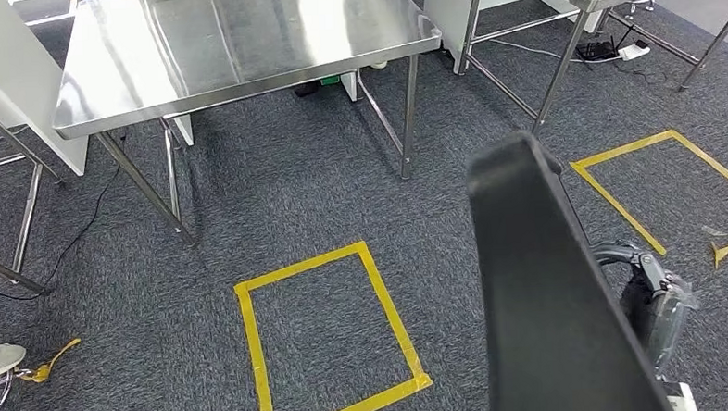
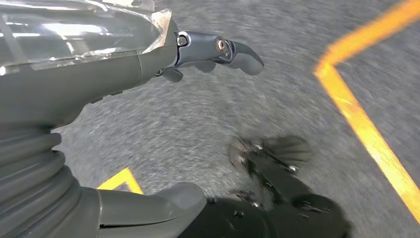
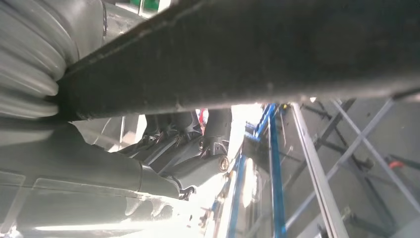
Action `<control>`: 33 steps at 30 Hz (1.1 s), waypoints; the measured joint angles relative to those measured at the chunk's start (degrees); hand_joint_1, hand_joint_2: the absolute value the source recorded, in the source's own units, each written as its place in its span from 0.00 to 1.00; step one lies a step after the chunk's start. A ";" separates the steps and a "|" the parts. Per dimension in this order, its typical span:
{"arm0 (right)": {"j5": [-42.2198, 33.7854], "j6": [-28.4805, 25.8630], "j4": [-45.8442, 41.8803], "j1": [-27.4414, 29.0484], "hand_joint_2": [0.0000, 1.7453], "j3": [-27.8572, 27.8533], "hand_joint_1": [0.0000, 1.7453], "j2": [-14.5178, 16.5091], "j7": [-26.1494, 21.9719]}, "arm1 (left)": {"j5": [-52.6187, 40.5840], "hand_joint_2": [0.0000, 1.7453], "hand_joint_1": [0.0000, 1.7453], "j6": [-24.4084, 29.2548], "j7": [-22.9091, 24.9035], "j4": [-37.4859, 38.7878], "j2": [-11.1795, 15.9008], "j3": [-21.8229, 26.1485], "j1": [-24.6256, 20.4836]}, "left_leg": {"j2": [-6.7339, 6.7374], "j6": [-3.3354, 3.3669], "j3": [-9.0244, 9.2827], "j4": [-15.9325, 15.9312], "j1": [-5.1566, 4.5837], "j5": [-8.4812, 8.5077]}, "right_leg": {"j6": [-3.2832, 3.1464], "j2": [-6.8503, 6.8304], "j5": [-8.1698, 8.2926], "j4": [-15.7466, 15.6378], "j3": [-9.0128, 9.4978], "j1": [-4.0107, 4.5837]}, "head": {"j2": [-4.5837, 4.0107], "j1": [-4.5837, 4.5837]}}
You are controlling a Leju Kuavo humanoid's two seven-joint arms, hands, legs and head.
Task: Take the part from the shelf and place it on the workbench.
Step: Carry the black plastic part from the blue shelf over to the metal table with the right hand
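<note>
- While the right hand point(image 1: 656, 299) grips it from the side, fingers point(image 3: 188, 134) curled around its edge, the black flat part point(image 1: 550, 299) stands raised over the carpet point(image 1: 304, 199).
- Left hand point(image 2: 148, 54) hangs above the carpet, fingers apart, holding nothing.
- Steel workbench point(image 1: 233, 44) stands ahead, well apart.

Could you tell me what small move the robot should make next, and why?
Probably step forward toward the steel workbench. The right hand holds the black part upright, the bench lies ahead across the carpet, and its top looks bare.
</note>
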 joint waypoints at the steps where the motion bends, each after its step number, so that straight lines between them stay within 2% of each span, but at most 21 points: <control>1: 0.14 0.13 -0.01 -0.03 1.00 -0.01 1.00 0.07 0.03 | 0.46 1.00 0.00 -0.13 0.28 1.18 -0.34 0.54 0.03 | 0.76 -0.20 -0.17 0.30 -0.04 -0.22 | -0.30 -0.55 0.10 -0.13 0.09 -0.17 | 0.00 -0.03; 3: 0.80 0.37 -0.17 0.19 1.00 -0.05 1.00 0.63 0.37 | 1.51 1.00 0.00 0.00 0.52 4.79 -1.57 2.45 -0.33 | 4.57 -1.07 -3.81 7.94 0.26 -3.93 | -1.35 -3.82 0.16 -0.38 0.24 -0.35 | 0.00 -0.47; 5: 1.36 0.45 -0.34 0.51 1.00 -0.19 1.00 1.31 0.73 | 1.88 1.00 0.00 0.72 0.04 7.01 -2.52 3.82 -0.74 | 8.44 -1.71 -4.75 11.05 0.71 -5.14 | -1.76 -7.26 -0.13 -0.35 0.37 -0.14 | 0.00 -0.90; 7: 1.47 0.63 -0.49 0.66 1.00 -0.42 1.00 1.63 0.78 | 1.88 1.00 0.00 1.30 -0.61 7.55 -2.86 4.27 -0.92 | 11.49 -1.48 -0.43 3.77 0.63 -2.44 | -1.26 -8.94 -0.45 -0.31 0.66 0.20 | 0.00 -0.96; 9: 1.48 1.03 -0.68 0.76 1.00 -0.61 1.00 1.78 0.67 | 1.89 1.00 0.00 1.53 -1.11 7.82 -3.08 4.55 -1.23 | 12.70 -0.83 1.25 0.55 0.17 -1.90 | -0.61 -10.24 -0.68 -0.37 1.00 0.61 | 0.00 -0.87; 11: 1.43 1.39 -0.75 0.74 1.00 -0.66 1.00 1.89 0.49 | 1.93 1.00 0.00 1.55 -1.32 8.16 -3.33 4.83 -1.33 | 11.05 -0.02 1.18 0.23 0.03 -1.67 | 0.12 -11.31 -0.86 -0.49 1.42 0.70 | 0.00 -0.76; 12: 1.38 1.48 -0.76 0.71 1.00 -0.66 1.00 1.93 0.40 | 1.96 1.00 0.00 1.54 -1.39 8.34 -3.46 4.97 -1.29 | 10.26 0.37 1.32 -0.04 0.10 -1.48 | 0.46 -10.48 -1.20 -0.09 1.44 0.62 | 0.00 -0.70; 13: 1.32 1.53 -0.77 0.68 1.00 -0.69 1.00 1.98 0.28 | 2.01 1.00 0.00 1.54 -1.45 8.46 -3.57 5.14 -1.29 | 9.52 0.78 1.47 -0.31 0.26 -1.24 | 0.60 -8.77 -2.02 1.24 0.98 0.53 | 0.00 -0.62; 15: 1.21 1.61 -0.77 0.70 1.00 -0.83 1.00 2.03 0.11 | 2.13 1.00 0.00 1.49 -1.63 8.60 -3.74 5.39 -1.45 | 7.91 1.37 1.49 -0.56 0.42 -0.90 | 0.32 -4.49 -4.99 7.57 -1.99 0.30 | 0.00 -0.34; 17: 1.09 1.78 -0.68 0.75 1.00 -0.96 1.00 2.05 0.06 | 2.20 1.00 0.00 1.40 -1.76 8.69 -3.84 5.50 -1.63 | 6.01 1.62 1.25 -0.53 0.38 -0.76 | 0.15 -2.99 -7.60 14.87 -5.79 0.28 | 0.00 -0.21; 18: 1.00 1.91 -0.63 0.75 1.00 -0.98 1.00 2.06 0.04 | 2.20 1.00 0.00 1.36 -1.79 8.77 -3.89 5.52 -1.62 | 5.05 1.64 1.21 -0.50 0.36 -0.72 | 0.41 -2.87 -7.69 16.20 -6.65 0.27 | 0.00 -0.19; 19: 0.92 2.04 -0.58 0.74 1.00 -0.99 1.00 2.06 0.03 | 2.22 1.00 0.00 1.33 -1.79 8.88 -3.95 5.54 -1.58 | 4.09 1.62 1.22 -0.46 0.37 -0.69 | 0.85 -2.78 -6.81 15.19 -6.36 0.23 | 0.00 -0.19; 21: 0.76 2.25 -0.57 0.63 1.00 -1.05 1.00 2.06 0.00 | 2.26 1.00 0.00 1.31 -1.79 9.03 -4.03 5.55 -1.52 | 2.25 1.42 1.25 -0.31 0.45 -0.65 | 1.84 -1.46 -3.30 7.57 -3.01 -0.08 | 0.00 -0.16; 22: 0.69 2.31 -0.56 0.53 1.00 -1.10 1.00 2.07 0.00 | 2.28 1.00 0.00 1.31 -1.80 9.06 -4.06 5.55 -1.53 | 1.38 1.18 1.18 -0.15 0.35 -0.68 | 1.93 -0.49 -1.83 3.70 -1.30 -0.18 | 0.00 -0.14; 24: 0.60 2.33 -0.54 0.33 1.00 -1.23 1.00 2.08 0.00 | 2.29 1.00 0.00 1.31 -1.83 9.08 -4.09 5.57 -1.53 | 0.10 0.53 0.88 0.00 0.17 -0.66 | 1.26 0.62 -0.65 -0.06 0.37 -0.18 | 0.00 -0.19; 26: 0.56 2.32 -0.52 0.14 1.00 -1.34 1.00 2.08 0.00 | 2.29 1.00 0.00 1.31 -1.84 9.24 -4.05 5.57 -1.37 | -0.79 -0.14 0.56 -0.07 0.18 -0.49 | 0.19 -0.47 -0.49 -0.12 0.55 -0.16 | 0.00 -0.26; 27: 0.54 2.32 -0.51 0.01 1.00 -1.38 1.00 2.09 0.00 | 2.29 1.00 0.00 1.31 -1.83 9.36 -4.04 5.57 -1.27 | -0.35 -0.42 0.36 0.15 0.16 -0.63 | -0.19 -1.03 -0.35 -0.20 0.70 -0.28 | 0.00 -0.25; 29: 0.51 2.33 -0.50 -0.13 1.00 -1.42 1.00 2.16 -0.01 | 2.29 1.00 0.00 1.33 -1.83 9.54 -4.02 5.57 -1.27 | 2.77 -0.92 -1.15 3.31 0.10 -2.71 | -1.07 -2.34 -0.17 -0.43 0.86 -0.62 | 0.00 -0.74; 31: 0.63 2.33 -0.50 -0.11 1.00 -1.49 1.00 2.19 -0.02 | 2.23 1.00 0.00 1.37 -1.85 9.54 -4.08 5.57 -1.45 | 6.23 -1.35 -4.63 10.40 0.23 -6.50 | -1.64 -3.54 -0.29 -0.43 0.90 -0.38 | 0.00 -1.26; 32: 0.73 2.29 -0.50 -0.08 1.00 -1.54 1.00 2.19 -0.03 | 2.11 1.00 0.00 1.38 -1.90 9.54 -4.11 5.57 -1.52 | 6.87 -1.54 -6.37 13.83 0.40 -7.83 | -1.70 -4.09 -0.35 -0.41 0.89 -0.27 | 0.00 -1.31; 33: 0.84 2.24 -0.50 -0.07 1.00 -1.60 1.00 2.20 -0.04 | 1.98 1.00 0.00 1.38 -1.95 9.54 -4.13 5.57 -1.53 | 7.20 -1.68 -7.38 15.81 0.53 -8.23 | -1.75 -4.58 -0.40 -0.40 0.88 -0.21 | 0.00 -1.32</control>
